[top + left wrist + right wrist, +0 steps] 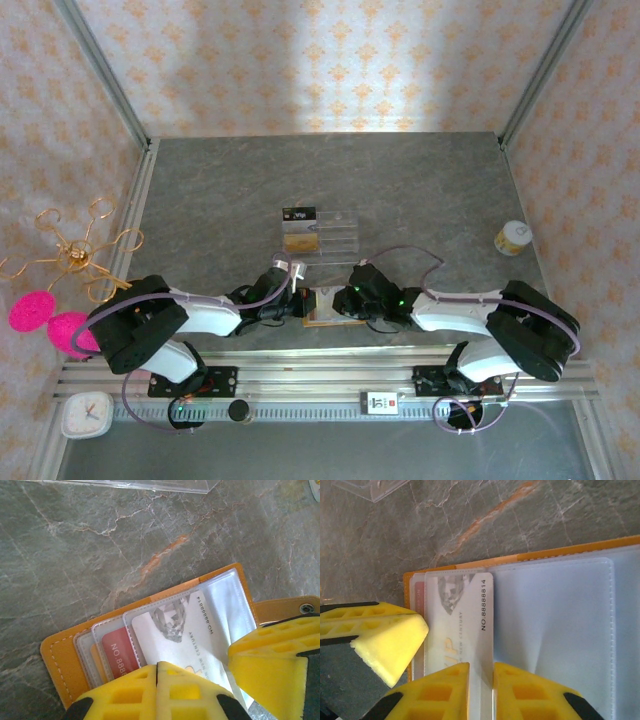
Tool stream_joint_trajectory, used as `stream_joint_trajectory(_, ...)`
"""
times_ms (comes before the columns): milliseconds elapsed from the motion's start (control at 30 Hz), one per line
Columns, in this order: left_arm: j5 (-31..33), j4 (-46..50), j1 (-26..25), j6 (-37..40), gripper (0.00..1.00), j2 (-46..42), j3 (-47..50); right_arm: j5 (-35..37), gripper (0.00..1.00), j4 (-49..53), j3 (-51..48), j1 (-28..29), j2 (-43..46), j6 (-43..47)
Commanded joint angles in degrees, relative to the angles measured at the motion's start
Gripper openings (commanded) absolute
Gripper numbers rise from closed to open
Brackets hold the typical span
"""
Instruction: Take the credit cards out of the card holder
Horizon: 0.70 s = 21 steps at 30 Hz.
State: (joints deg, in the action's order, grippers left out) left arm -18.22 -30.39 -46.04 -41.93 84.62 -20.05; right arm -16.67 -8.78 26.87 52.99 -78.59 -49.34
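— Where are the cards?
— With the card holder (62, 655), which lies open and flat on the grey worktop (100, 540), at its near edge between the two arms. A white card (185, 625) shows on top of the stack of clear sleeves, its number readable. A red card (119, 650) sits in the sleeve just under it.
— And beside the white card?
— A pale clear sleeve (555, 620) spreads flat toward the closing tab (280, 607).
— The left fingers?
— The left fingers (175, 675) are pressed together, tips over the white card's near end. Whether they pinch anything thin I cannot tell.
— The right?
— The right fingers (525, 675) stand narrow, only a slit between them, and the white card's long edge runs into that slit. Gripped or not, I cannot tell.
— Around it?
— A clear stand (335, 235) farther back on the worktop, and a small yellow-lidded jar (512, 238) well apart to the right.
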Motion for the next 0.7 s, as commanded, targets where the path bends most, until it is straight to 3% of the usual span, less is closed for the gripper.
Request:
stream_joint_trajectory(0,-1.04,5.76,-0.21,0.89,0.00,1.51,2.16,0.88,0.19,0.35,-0.68,0.27,-0.15,1.18)
stream_joint_trajectory(100,-1.27,5.63,-0.26,0.87,0.00,1.56,2.17,0.41,0.16,-0.28,-0.55,0.18,-0.93,1.35)
stream_joint_trajectory(233,-1.20,5.69,-0.24,0.89,0.00,1.42,2.26,0.93,0.00,0.11,-0.51,0.22,-1.06,1.03)
stream_joint_trajectory(433,-1.03,5.97,-0.21,0.89,0.00,0.84,2.39,6.11,0.00,5.61,-2.70,-0.43,4.73,-1.10)
stream_joint_trajectory(667,-0.98,7.01,-0.26,1.94,0.00,-1.29,1.78,4.63,0.00,4.71,-5.18,-0.96,6.86,-1.21)
